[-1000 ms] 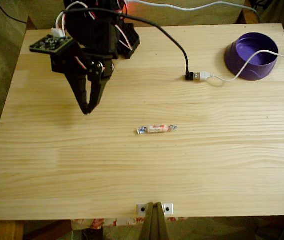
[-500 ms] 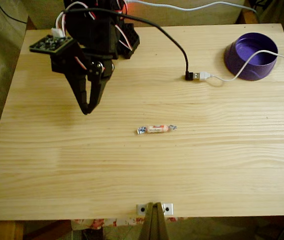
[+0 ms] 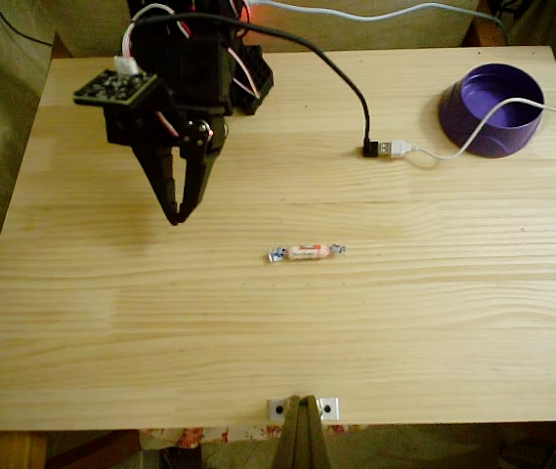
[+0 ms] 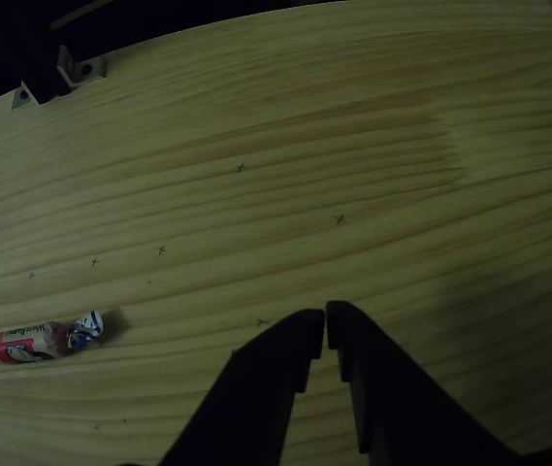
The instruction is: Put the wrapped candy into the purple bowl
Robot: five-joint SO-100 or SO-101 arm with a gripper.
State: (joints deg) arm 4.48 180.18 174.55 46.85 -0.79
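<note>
Fixed view: my gripper (image 3: 173,219) hangs closed and empty. The slim pink-white wrapped candy (image 3: 305,252) lies to the right of it in this view, untouched on the wooden worktop (image 3: 258,332); the round purple plastic bowl (image 3: 491,109) waits farther right, empty.

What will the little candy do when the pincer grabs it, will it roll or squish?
The wrapped candy looks tiny and slim, so it is probably very light and may skid on the smooth wooden table if nudged. Its round middle might roll sideways. The twisted wrapper ends look floppy, so the shut pincer would likely do better to open and pinch the firmer middle.
</note>
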